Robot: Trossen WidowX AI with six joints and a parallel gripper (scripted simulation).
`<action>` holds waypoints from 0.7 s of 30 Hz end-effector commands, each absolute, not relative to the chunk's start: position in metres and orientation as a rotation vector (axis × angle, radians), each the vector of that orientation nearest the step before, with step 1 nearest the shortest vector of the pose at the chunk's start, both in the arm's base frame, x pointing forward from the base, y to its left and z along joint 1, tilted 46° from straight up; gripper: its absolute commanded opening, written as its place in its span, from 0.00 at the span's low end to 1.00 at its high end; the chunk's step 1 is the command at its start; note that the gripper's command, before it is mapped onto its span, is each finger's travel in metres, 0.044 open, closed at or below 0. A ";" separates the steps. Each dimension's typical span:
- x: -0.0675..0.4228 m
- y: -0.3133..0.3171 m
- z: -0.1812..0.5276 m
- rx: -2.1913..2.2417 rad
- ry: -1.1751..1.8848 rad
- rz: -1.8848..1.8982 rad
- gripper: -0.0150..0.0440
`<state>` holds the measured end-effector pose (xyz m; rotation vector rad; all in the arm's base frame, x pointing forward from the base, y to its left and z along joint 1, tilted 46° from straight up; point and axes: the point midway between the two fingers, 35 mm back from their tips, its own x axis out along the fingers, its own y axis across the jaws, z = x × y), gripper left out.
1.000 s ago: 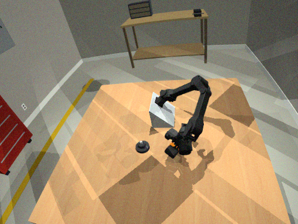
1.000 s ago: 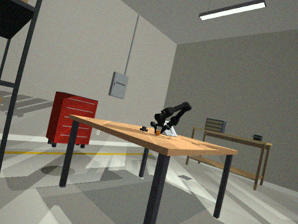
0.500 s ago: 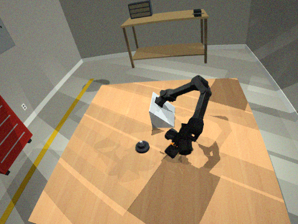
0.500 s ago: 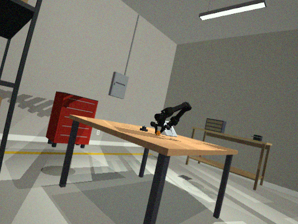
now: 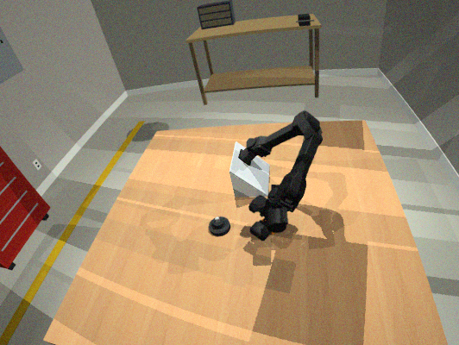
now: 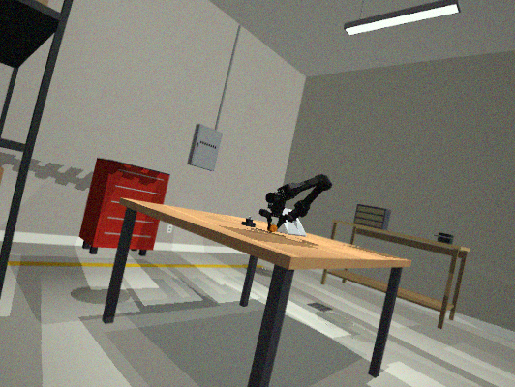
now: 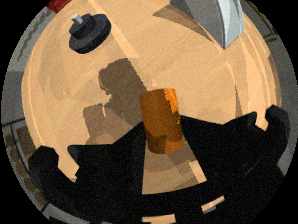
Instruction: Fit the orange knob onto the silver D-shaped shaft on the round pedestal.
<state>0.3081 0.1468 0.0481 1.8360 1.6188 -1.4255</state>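
Tool clamped on the orange knob, low over the worktop; the wrist view shows the knob standing between the two dark fingers, its upper part in plain sight and its foot also in sight in the gap between them. Whether the knob rests on the wood or hangs just above it cannot be told.

Left to right in the top view: a red cabinet on the floor at the far left edge; a yellow floor line; then, on the worktop, the round dark pedestal with the silver shaft rising from its middle; just right of it the tool and wrist, which hide the knob from above; beyond them, farther from the camera, a white block bearing the arm's base. A wooden bench stands against the far wall.

Pedestal and knob are near but apart; in the wrist view the pedestal lies to the upper left of the knob, with bare wood between.

Progress: the grasp appears made, the first step of the task. Left to do, by judgement: lift, carry left to the shaft, turn the knob until the flats agree, press it fully down, release. The hole and its flat are not visible in any view, so the needed turn cannot be read yet.
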 end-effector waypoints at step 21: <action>0.297 0.124 0.041 2.243 1.799 -1.082 0.56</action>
